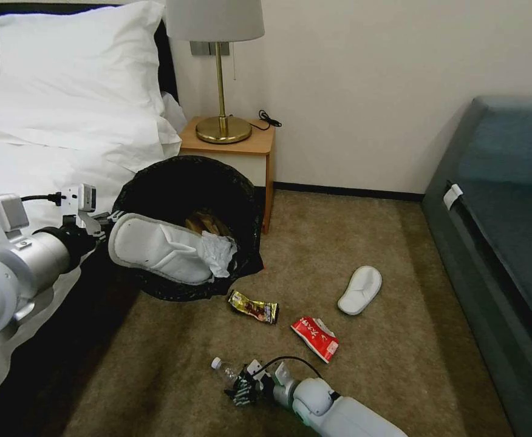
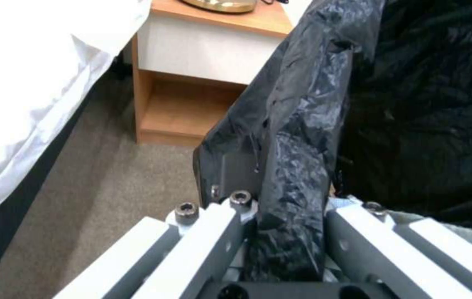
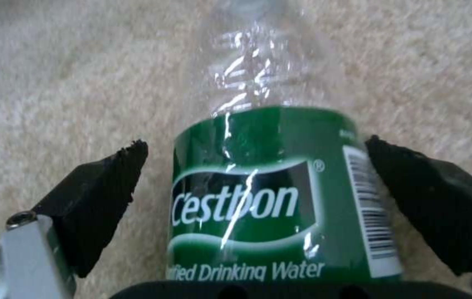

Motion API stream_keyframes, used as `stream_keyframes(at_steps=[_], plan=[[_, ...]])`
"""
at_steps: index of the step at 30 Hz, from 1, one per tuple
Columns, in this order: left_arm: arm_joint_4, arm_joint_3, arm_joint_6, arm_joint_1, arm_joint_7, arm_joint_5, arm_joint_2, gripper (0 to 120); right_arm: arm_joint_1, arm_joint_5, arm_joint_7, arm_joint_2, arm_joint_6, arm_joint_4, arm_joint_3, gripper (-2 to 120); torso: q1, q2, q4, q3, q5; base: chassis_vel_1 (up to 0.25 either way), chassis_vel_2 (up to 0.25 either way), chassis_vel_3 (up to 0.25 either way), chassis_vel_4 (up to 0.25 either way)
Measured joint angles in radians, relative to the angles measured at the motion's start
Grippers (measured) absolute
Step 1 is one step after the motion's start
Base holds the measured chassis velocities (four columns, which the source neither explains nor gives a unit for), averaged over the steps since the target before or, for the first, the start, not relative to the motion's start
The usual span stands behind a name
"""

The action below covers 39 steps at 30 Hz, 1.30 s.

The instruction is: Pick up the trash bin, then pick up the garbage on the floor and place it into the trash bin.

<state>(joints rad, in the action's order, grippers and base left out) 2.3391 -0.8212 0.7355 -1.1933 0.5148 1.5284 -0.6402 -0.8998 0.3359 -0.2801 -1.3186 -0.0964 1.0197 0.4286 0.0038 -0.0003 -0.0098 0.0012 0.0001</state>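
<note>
Between the right gripper's parted jaws: one bottle, cap pointing away.
Left gripper clenches the trash bin rim; two wrappers and one slipper beyond.

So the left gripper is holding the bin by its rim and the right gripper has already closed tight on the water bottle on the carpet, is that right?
Not quite. In the right wrist view the right gripper is open: its pads stand on either side of the water bottle on the carpet, with a gap on one side. The left gripper does hold the bin by its rim.
</note>
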Motion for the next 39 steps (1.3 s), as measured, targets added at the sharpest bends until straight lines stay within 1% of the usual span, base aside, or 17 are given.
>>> stream_keyframes(at_steps=[2,5,7,8,9,10,12,13,16,25,28,31,32,33,34,36,39], plan=[[0.000,0.001,0.000,0.000,-0.001,-0.001,-0.001,1,-0.001,-0.003,0.008,-0.001,0.001,-0.004,0.005,99,0.000,0.000,-0.0001,0.000,0.0001,0.000,0.000,0.000,0.000],[0.001,0.001,0.000,0.001,-0.002,-0.001,-0.001,1,-0.005,-0.014,0.026,-0.001,0.004,-0.008,0.011,91,0.000,0.001,-0.0002,0.000,-0.0002,0.000,0.000,0.000,0.000],[0.000,0.001,0.000,0.001,-0.003,-0.001,-0.001,1,-0.008,-0.021,0.044,0.000,0.005,-0.006,0.013,82,0.000,0.001,-0.0004,0.000,-0.0002,0.000,0.000,0.000,0.000],[0.000,0.001,0.000,0.001,-0.003,-0.001,-0.001,1,-0.008,-0.021,0.044,0.000,0.005,-0.006,0.013,82,0.000,0.001,-0.0004,0.000,-0.0002,0.000,0.000,0.000,0.000],[-0.002,0.001,0.000,0.001,-0.004,-0.002,-0.001,1,-0.008,-0.023,0.051,0.002,0.005,-0.002,0.014,76,0.000,0.001,-0.0005,0.000,-0.0006,0.000,0.000,0.000,0.000],[-0.002,0.001,0.000,0.001,-0.004,-0.002,-0.001,1,-0.008,-0.023,0.051,0.002,0.005,-0.002,0.014,76,0.000,0.001,-0.0005,0.000,-0.0006,0.000,0.000,0.000,0.000],[-0.003,0.001,0.000,0.001,-0.005,-0.002,-0.001,1,-0.008,-0.027,0.060,0.007,0.004,0.011,0.016,67,0.000,0.001,-0.0006,0.000,-0.0006,0.000,0.000,0.000,0.000],[-0.003,0.001,0.000,0.001,-0.005,-0.002,-0.001,1,-0.008,-0.027,0.060,0.007,0.004,0.011,0.016,67,0.000,0.001,-0.0006,0.000,-0.0006,0.000,0.000,0.000,0.000],[-0.006,0.001,0.000,0.001,-0.005,-0.006,-0.003,1,-0.006,-0.037,0.066,0.017,-0.002,0.037,0.030,56,0.000,0.000,0.0000,0.000,-0.0002,0.000,0.000,0.000,0.000],[-0.006,0.003,0.000,-0.001,-0.007,-0.010,-0.007,1,-0.016,-0.048,0.085,0.056,-0.020,0.128,0.023,39,0.000,0.000,0.0004,0.001,0.0002,0.000,0.000,0.000,0.000],[-0.003,0.003,0.000,-0.004,-0.008,-0.010,-0.007,1,-0.020,-0.049,0.087,0.131,-0.031,0.261,-0.018,32,0.000,0.000,0.0003,0.001,0.0003,0.000,0.000,0.000,0.000],[-0.003,0.003,0.000,-0.005,-0.008,-0.010,-0.006,1,-0.020,-0.052,0.086,0.148,-0.029,0.279,-0.026,32,0.000,0.000,0.0003,0.001,0.0002,0.000,0.000,0.000,0.000],[-0.002,0.003,0.000,-0.006,-0.010,-0.009,-0.002,1,-0.020,-0.063,0.088,0.199,-0.002,0.328,-0.046,32,0.000,0.000,0.0000,0.000,-0.0002,0.000,0.000,0.000,0.000],[-0.004,0.003,0.000,-0.007,-0.013,-0.007,0.003,1,-0.028,-0.073,0.091,0.280,0.016,0.407,-0.095,32,0.000,0.000,0.0000,0.000,-0.0002,0.000,0.000,0.000,0.000],[-0.004,0.003,0.000,-0.007,-0.013,-0.007,0.003,1,-0.028,-0.073,0.091,0.280,0.016,0.407,-0.095,32,0.000,0.000,0.0000,0.000,-0.0002,0.000,0.000,0.000,0.000],[-0.008,0.003,0.000,-0.009,-0.019,-0.011,0.004,1,-0.044,-0.071,0.081,0.343,0.030,0.481,-0.160,32,0.000,0.000,-0.0001,0.000,0.0000,0.000,0.000,0.000,0.000],[-0.009,0.003,0.000,-0.009,-0.022,-0.011,0.005,1,-0.053,-0.053,0.066,0.378,0.041,0.526,-0.201,32,0.000,0.000,-0.0001,0.000,0.0001,0.000,0.000,0.000,0.000]])
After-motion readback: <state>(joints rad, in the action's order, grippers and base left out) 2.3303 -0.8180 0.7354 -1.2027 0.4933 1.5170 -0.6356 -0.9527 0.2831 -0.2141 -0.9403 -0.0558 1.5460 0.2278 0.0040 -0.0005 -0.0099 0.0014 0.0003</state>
